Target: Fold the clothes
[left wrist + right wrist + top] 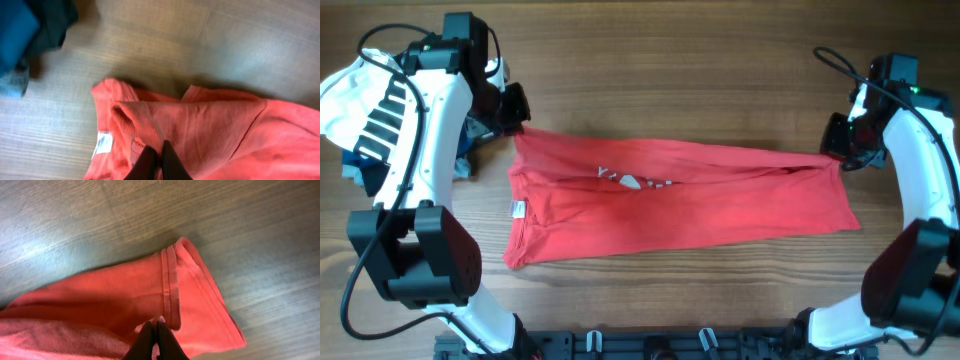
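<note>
Red T-shirt [680, 205] lies on the wood table [670, 70], pulled long between both grippers. Left gripper [158, 160]: fingers [147, 165] pressed together, pinching a fold of cloth at the collar end, with the white neck label [104, 142] just left of the tips. Right gripper [154, 335]: fingers [145, 342] also closed tight, nipping the stitched hem at the corner. The shirt's far edge is folded over, and the white lettering [635, 181] is partly covered by the fold. Beyond the left gripper sit blue and navy garments [25, 30], apart from the shirt. A white striped garment [365, 100] lies beside that arm.
</note>
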